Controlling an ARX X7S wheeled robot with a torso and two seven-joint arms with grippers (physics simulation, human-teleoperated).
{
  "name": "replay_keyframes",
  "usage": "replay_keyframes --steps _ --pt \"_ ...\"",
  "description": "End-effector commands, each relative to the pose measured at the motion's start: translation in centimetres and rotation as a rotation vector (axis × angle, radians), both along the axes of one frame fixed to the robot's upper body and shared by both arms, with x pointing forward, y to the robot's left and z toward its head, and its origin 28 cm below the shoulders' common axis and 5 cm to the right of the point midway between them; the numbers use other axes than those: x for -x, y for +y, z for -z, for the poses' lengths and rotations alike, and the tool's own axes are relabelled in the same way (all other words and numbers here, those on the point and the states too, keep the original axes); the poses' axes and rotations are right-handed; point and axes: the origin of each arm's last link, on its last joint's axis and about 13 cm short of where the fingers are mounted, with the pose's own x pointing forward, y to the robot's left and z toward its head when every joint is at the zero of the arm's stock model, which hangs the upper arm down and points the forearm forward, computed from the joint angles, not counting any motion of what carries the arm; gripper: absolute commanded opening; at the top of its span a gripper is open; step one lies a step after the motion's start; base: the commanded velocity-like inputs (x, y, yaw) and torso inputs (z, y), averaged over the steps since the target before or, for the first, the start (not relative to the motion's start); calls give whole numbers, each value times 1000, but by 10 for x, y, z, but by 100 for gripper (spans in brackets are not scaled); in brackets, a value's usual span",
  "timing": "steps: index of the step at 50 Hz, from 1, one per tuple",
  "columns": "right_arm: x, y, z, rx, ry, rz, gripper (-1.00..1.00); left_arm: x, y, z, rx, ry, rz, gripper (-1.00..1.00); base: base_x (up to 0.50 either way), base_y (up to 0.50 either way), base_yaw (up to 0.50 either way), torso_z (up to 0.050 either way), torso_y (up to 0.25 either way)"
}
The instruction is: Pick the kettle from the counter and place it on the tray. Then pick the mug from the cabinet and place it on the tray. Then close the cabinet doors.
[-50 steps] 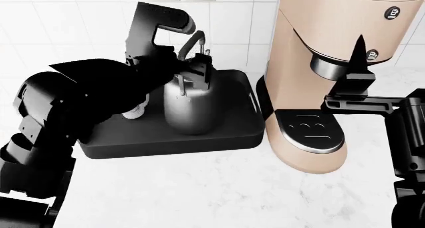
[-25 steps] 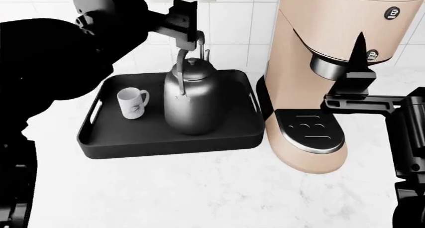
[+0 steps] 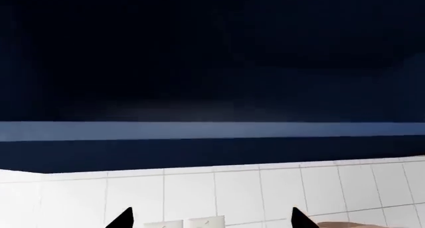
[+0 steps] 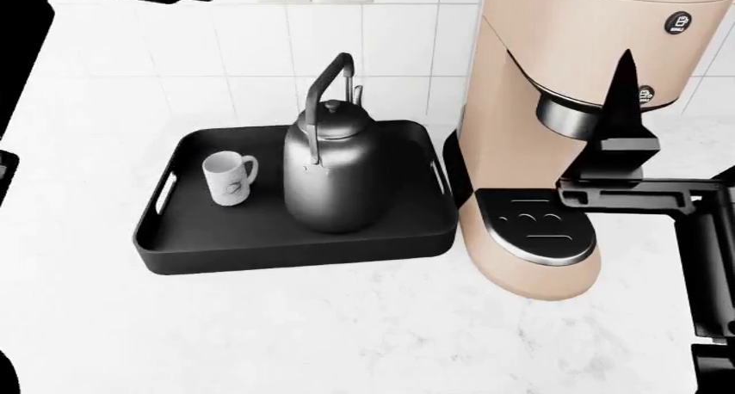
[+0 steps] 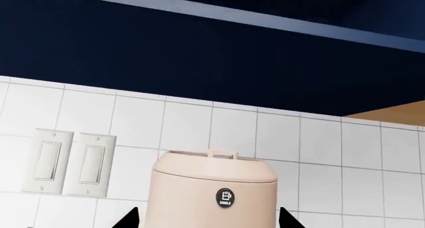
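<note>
- Kettle point(image 4: 332, 175): upright on tray point(image 4: 206, 248), centre-right. Shiny metal, rigid, prob. heavy, slick sides; best hold = arch handle top.
- Mug point(image 4: 229, 179): upright on tray, left of kettle, apart from it. Small, light, likely brittle; hold by rim/wall or loop handle.
- Tray: on counter point(image 4: 344, 334), beside coffee machine point(image 4: 574, 110).
- Cabinet point(image 3: 212, 63): dark underside in wrist views; doors not made out. Judged remaining step: close doors. Rigid panels, push on face/edge.
- Left gripper point(image 3: 211, 220): tips spread, empty, aimed at cabinet.
- Right gripper point(image 5: 206, 219): tips spread, empty, before machine.
</note>
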Motion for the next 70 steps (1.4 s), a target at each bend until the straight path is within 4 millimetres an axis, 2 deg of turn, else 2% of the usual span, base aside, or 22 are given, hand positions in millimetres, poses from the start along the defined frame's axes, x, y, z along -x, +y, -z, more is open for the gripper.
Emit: replay_keyframes --steps 1,13,28,35,70 --pt "12 3 -2 15 -33 -12 100 42 5 24 46 -198 -101 100 0 0 0 0 0" --pt "15 5 -1 33 -47 -4 100 62 17 39 79 -292 -184 100 0 0 0 0 0" --pt "17 8 -4 48 -70 -2 100 81 25 31 131 -343 -211 100 0 0 0 0 0" --pt "18 9 -6 58 -82 15 100 82 26 33 141 -338 -223 100 0 18 0 0 0" --pt "18 11 -6 36 -73 6 100 76 31 36 140 -279 -256 100 0 471 0 0 0"
